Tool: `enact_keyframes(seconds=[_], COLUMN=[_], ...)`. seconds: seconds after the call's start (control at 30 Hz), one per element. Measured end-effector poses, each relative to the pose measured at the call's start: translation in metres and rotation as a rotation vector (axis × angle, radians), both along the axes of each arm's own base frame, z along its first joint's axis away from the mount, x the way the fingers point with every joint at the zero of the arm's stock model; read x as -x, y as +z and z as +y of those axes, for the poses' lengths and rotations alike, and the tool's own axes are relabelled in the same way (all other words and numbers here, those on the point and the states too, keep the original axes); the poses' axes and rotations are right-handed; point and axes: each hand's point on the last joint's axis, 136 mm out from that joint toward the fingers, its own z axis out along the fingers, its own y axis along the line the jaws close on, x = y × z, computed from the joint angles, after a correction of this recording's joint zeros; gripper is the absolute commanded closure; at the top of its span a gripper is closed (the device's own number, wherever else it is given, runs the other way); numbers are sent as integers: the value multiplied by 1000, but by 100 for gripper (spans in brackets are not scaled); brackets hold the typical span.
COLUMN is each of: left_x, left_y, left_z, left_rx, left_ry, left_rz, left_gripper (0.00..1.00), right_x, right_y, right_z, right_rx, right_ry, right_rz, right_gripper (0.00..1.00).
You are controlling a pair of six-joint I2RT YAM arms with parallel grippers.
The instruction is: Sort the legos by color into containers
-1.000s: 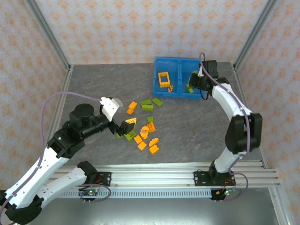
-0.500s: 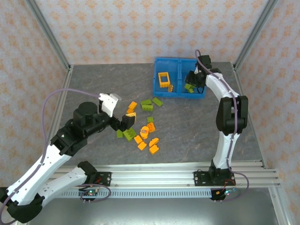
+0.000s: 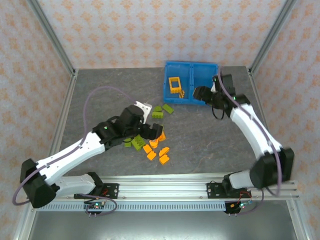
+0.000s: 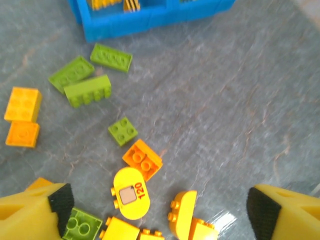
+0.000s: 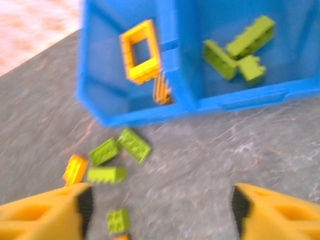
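Three green legos [image 5: 218,59] now lie free in the right compartment of the blue bin [image 5: 150,116]. The right gripper [image 5: 161,206], down among them a second ago, has drawn back to just off the bin's near wall, its jaws wide with nothing between them. The left gripper [image 4: 159,206] has meanwhile crossed from the left side of the loose pile [image 3: 163,152] to hang right over it, jaws also wide and empty. The step in hand looks like the left arm's next pick off the grey table [image 4: 240,100]. To do it well I would choose a brick with clear flanks, such as the small green square [image 4: 123,131] or the orange square brick [image 4: 142,159] just beside it. I would turn the wrist so the fingers straddle two flat sides and come straight down. A slanted approach would likely shove the round yellow piece [image 4: 131,192] marked 120 and the curved piece [image 4: 182,214] near it. The right arm had better stay short of the pile so the two do not meet. Counted, the bin holds two orange pieces in its left compartment, the square frame [image 5: 141,51] and a striped orange piece [image 5: 161,90], and three green in the right. On the table the left wrist view gives five green bricks and at least six orange or yellow, some cut off at the bottom edge.
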Motion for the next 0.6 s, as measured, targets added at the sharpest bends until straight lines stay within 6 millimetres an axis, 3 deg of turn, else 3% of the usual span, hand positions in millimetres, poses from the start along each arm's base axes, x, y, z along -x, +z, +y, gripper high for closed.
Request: enact_keyframes(seconds=[0.07, 0.2, 0.43, 0.6], left_x=[-1, -5, -4, -8], left_y=[-23, -64, -127, -157], left_z=[-3, -2, 1, 2], left_rx=[-31, -78, -208, -299], left_ry=[45, 139, 198, 212], left_rz=[66, 186, 327, 375], left_gripper=[16, 17, 21, 28], right_x=[30, 61, 104, 119], right_y=[16, 25, -3, -14], right_z=[7, 12, 58, 68], right_rx=[-43, -106, -179, -166], right_ry=[18, 20, 151, 179], right_rz=[-46, -55, 82, 133], right_gripper=[11, 9, 10, 10])
